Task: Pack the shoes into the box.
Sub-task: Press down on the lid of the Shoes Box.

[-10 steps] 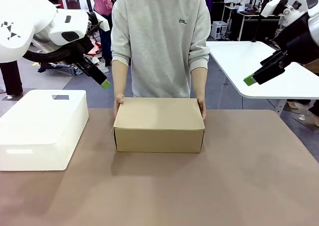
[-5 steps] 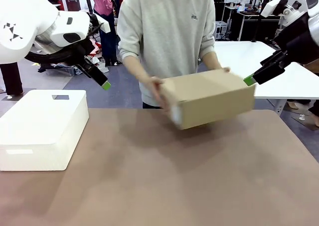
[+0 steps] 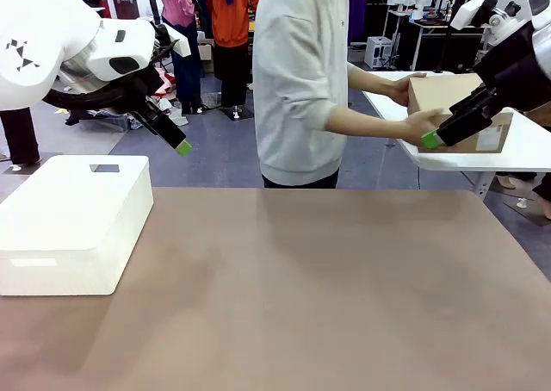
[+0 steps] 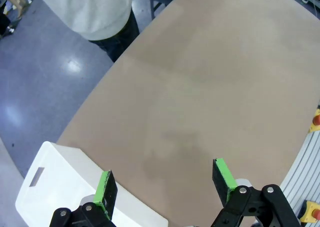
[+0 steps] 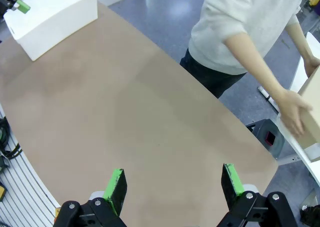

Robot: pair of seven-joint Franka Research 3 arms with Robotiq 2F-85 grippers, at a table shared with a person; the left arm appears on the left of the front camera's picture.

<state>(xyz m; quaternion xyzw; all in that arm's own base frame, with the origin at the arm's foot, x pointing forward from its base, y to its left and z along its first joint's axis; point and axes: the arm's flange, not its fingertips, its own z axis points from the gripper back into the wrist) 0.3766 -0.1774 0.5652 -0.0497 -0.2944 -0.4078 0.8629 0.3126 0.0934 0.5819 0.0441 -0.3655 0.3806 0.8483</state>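
The brown cardboard box (image 3: pixel 454 91), closed, is off my table: a person holds it in both hands over the white side table (image 3: pixel 527 146) at the back right. A corner of the box (image 5: pixel 314 103) appears at the right edge of the right wrist view, with a hand (image 5: pixel 292 115) on it. The shoes are out of view. My left gripper (image 3: pixel 179 145) hangs open, high above the left of the table, over bare tabletop (image 4: pixel 162 179). My right gripper (image 3: pixel 432 138) is open too, raised at the right, in line with the box in the front view (image 5: pixel 172 179).
A large white rectangular box (image 3: pixel 73 223) sits on the brown table's left side (image 4: pixel 60 184) (image 5: pixel 52 12). The person stands turned sideways at the far edge. More people stand in the background.
The person lifted the brown box off the middle of the table and carried it right to the white side table, turning away. Neither arm moved.
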